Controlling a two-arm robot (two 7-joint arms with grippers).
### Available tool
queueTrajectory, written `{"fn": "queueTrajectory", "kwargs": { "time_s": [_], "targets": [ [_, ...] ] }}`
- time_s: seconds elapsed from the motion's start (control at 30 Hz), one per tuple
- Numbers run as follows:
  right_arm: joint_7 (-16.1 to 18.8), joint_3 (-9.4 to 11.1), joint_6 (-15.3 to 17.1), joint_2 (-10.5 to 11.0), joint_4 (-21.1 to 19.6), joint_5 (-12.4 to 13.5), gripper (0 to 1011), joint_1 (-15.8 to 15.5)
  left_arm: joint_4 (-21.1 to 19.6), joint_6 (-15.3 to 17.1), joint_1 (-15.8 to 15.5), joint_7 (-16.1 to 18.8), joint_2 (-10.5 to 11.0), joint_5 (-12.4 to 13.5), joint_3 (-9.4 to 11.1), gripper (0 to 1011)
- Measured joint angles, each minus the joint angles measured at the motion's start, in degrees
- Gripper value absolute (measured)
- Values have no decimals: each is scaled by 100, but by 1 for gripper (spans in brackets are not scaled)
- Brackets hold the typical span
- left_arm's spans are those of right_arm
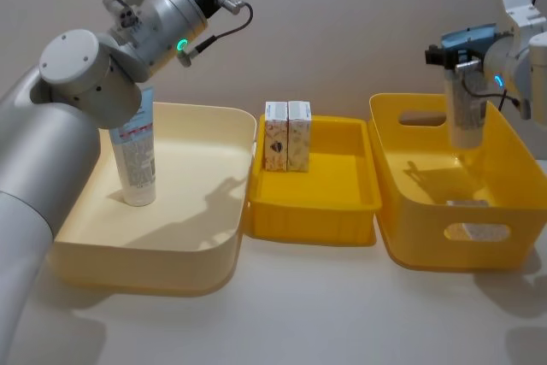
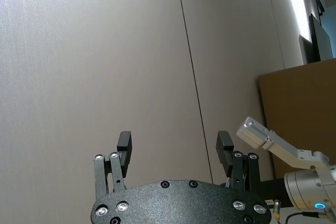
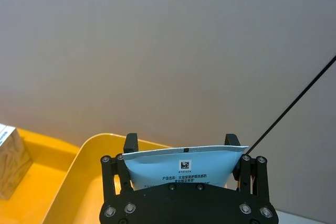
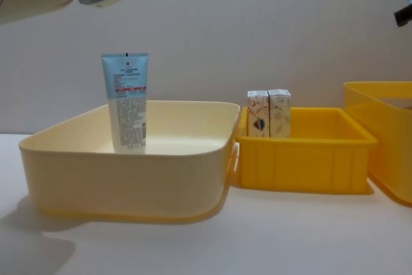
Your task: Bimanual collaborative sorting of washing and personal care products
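A: right gripper (image 3: 182,142) is pinching a light blue tube (image 3: 181,167) by its flat crimped end; the tube is hanging upright over the tall yellow bin (image 1: 427,177) on the right side of the table; cap end is pointing down inside the bin's walls; can't tell if it's touching the floor.

B: and the left gripper (image 2: 174,148)?

A: it's sitting raised, pointing at the wall; fingers (image 2: 124,142) are spread apart, nothing between them; the left arm is reaching up over the cream bin (image 1: 201,241) from the left.

B: where is the other tube sitting?

A: second tube (image 4: 127,102) is standing upright on its cap in the cream bin, toward the bin's left-rear part; light blue top, white printed body; nothing is gripping it.

B: cartons?

A: two small white printed cartons (image 1: 287,135) are standing upright, side by side and touching, at the back wall of the low yellow tray (image 1: 342,198); the tray is sitting between the cream bin and the tall yellow bin, just beside both.

B: anything lying in the tall bin?

A: something pale is lying on its floor near the front handle cut-out; can't tell what it is.
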Motion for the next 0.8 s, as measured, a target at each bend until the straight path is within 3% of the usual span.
{"fn": "queueTrajectory", "kwargs": {
  "time_s": [0.4, 0.8],
  "targets": [
    [609, -227, 575, 123, 129, -2, 1005, 172, 0, 0, 0, 0, 0, 0, 0, 1000],
    [1534, -640, 1281, 270, 476, 9, 1005, 516, 0, 0, 0, 0, 0, 0, 0, 1000]
  ]
}}
